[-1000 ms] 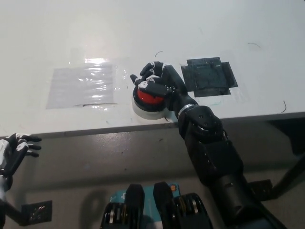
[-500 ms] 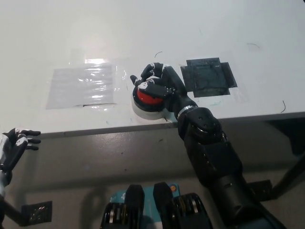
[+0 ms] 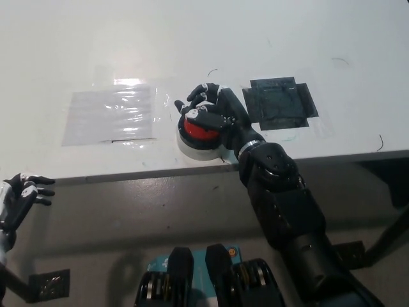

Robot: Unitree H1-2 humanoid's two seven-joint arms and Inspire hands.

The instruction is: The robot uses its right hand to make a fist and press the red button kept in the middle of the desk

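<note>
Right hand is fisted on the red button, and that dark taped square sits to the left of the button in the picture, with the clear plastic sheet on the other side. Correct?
Not quite. In the head view the dark taped square lies to the picture's right of the red button, and the clear plastic sheet lies to its left. The rest holds: the black right hand is curled over the button.

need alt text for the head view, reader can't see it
A black right robot hand, closed in a fist, rests on a round red button in a white base near the white desk's front edge. The white left robot hand hangs open below the desk.
</note>
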